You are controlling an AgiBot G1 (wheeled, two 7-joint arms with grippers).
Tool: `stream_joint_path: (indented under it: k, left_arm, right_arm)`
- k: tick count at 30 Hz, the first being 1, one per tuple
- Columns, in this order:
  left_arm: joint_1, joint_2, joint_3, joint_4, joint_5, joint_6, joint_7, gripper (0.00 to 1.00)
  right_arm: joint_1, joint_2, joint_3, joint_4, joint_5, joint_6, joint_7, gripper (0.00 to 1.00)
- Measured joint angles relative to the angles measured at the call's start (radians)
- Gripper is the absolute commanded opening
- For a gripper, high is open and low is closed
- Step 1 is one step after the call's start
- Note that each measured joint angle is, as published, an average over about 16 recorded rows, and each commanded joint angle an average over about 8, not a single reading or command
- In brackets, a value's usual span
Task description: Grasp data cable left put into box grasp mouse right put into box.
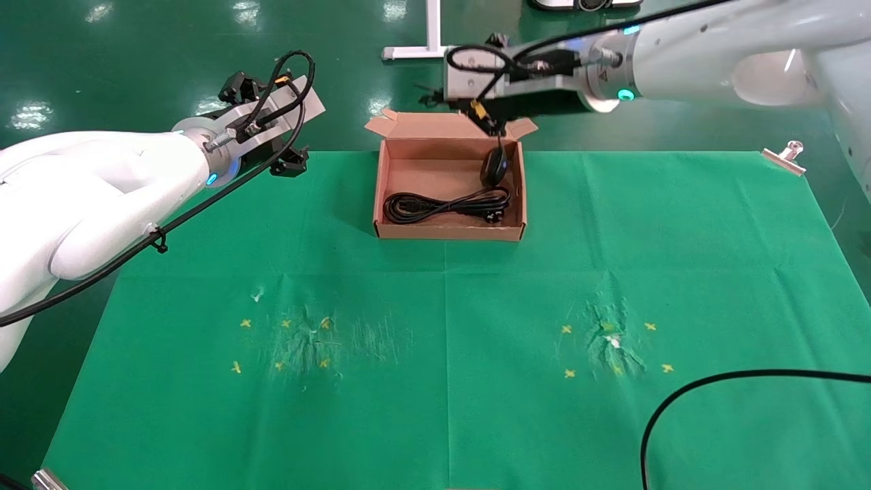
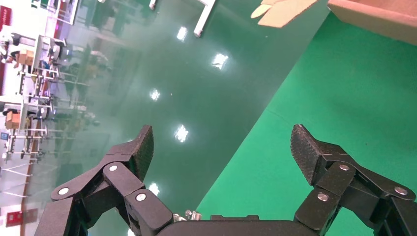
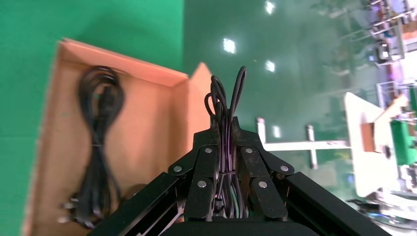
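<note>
The brown cardboard box (image 1: 449, 232) stands at the middle back of the green cloth. The glossy black data cable (image 1: 446, 204) lies looped inside it, also in the right wrist view (image 3: 101, 142). My right gripper (image 1: 486, 119) hangs over the box's far right corner, shut on the mouse's thin black wire bundle (image 3: 227, 98). The black mouse (image 1: 494, 167) dangles from that wire inside the box's far right part. My left gripper (image 1: 272, 126) is open and empty to the left of the box, over the cloth's far edge (image 2: 221, 142).
A metal clip (image 1: 782, 158) holds the cloth's far right corner. A loose black cable (image 1: 680, 395) arcs over the front right of the cloth (image 1: 442, 354). Yellow cross marks lie at front left and front right. A white stand foot (image 1: 422, 49) is behind the box.
</note>
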Motion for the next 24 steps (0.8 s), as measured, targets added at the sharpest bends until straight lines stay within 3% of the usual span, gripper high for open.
stream_joint_path:
  k: [1,7,9,24]
  left_arm:
    - [0.0,0.0,0.0,0.0,0.0,0.0,0.0,1.0]
    - [0.0,-0.001,0.0,0.001,0.0,0.0,0.0,1.0]
    - [-0.001,-0.001,-0.001,0.001,0.0,0.0,0.0,1.0]
    - [0.0,-0.001,0.0,0.001,-0.001,0.0,0.0,1.0]
  right_arm:
    - [-0.003,0.001,0.002,-0.011,0.01,-0.004,-0.006,0.08]
    - [-0.021,0.008,0.015,-0.067,0.058,-0.018,-0.026,0.83]
    - [-0.025,0.01,0.02,-0.08,0.069,-0.019,-0.029,1.0]
    - [-0.029,0.013,0.024,-0.088,0.076,-0.019,-0.03,1.0]
